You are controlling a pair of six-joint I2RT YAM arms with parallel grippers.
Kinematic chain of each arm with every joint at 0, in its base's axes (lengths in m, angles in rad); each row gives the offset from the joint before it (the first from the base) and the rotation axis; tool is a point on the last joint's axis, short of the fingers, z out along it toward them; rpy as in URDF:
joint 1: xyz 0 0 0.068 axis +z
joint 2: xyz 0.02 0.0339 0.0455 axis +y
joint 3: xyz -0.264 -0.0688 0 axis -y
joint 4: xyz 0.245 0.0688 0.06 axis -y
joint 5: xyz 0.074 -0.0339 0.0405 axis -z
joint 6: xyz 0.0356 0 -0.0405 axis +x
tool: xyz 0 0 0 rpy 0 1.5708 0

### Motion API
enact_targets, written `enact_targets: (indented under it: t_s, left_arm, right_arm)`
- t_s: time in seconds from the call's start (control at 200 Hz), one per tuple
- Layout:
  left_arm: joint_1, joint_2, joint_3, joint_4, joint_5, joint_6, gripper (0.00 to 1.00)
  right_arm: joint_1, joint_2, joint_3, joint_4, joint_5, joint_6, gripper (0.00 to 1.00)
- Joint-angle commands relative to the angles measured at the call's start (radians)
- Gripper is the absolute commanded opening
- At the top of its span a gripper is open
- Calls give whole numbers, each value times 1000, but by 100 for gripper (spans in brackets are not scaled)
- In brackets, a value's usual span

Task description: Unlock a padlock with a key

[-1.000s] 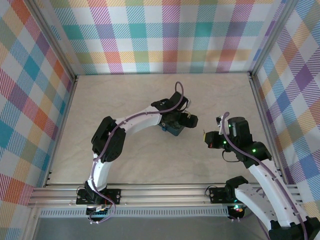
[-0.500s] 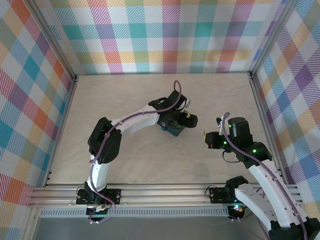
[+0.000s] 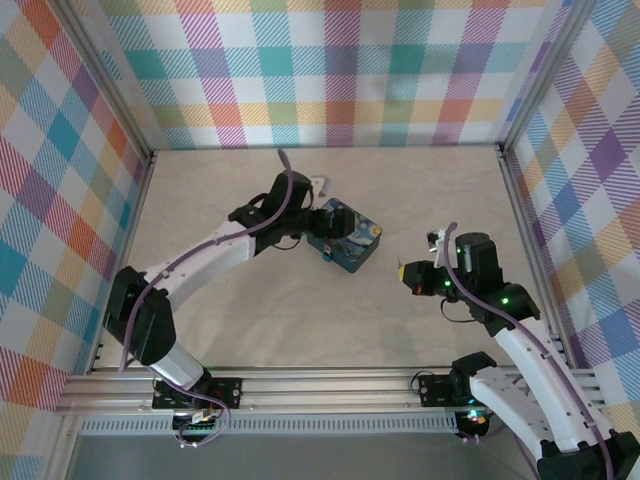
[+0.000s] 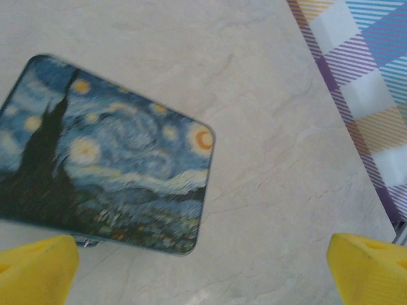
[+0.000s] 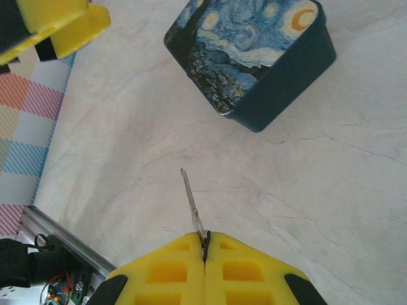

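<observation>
My right gripper point(image 5: 205, 238) is shut on a thin silver key point(image 5: 191, 201), whose blade sticks forward over the bare table. In the top view it point(image 3: 405, 270) hovers a short way right of the blue-and-yellow night-sky tin point(image 3: 345, 240). My left gripper point(image 3: 300, 215) is open, above the left part of the tin, with nothing between its yellow fingertips point(image 4: 38, 270). The tin point(image 4: 105, 155) lies flat, lid up, in the left wrist view; its dark blue side wall point(image 5: 286, 82) faces the right wrist camera. The padlock shows small and blue at the tin's near edge in the top view.
Plaid walls point(image 3: 330, 70) close off the table at the back and on both sides. A metal rail point(image 3: 320, 385) runs along the near edge. Pale bare tabletop point(image 3: 250, 310) lies around the tin. The left gripper's yellow finger point(image 5: 57, 25) shows at the upper left of the right wrist view.
My left arm has swung left but is still partly over the tin, uncovering only part of its painted lid. My right gripper has crept slightly left with the key still in it.
</observation>
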Motion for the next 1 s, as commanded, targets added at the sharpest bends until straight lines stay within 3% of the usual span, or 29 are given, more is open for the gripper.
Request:
enact_targets:
  t_s: [0.0,0.46,0.775,0.995]
  left_arm:
    - [54,-98,-116,121,42,-81,100]
    - [213,-321,-478,256,98,-209,100]
    - [235,-308,-598,399,138,-250,96]
    - [235,-265,-658,511,174,-234,88]
  right_arm:
    - [-6,36,-5,90,-77,17,0]
    - [-4,284,58,328,-210,85,0]
    - [14,491,85,504,-239,152,0]
    - [34,641,119,578,-242,153,0]
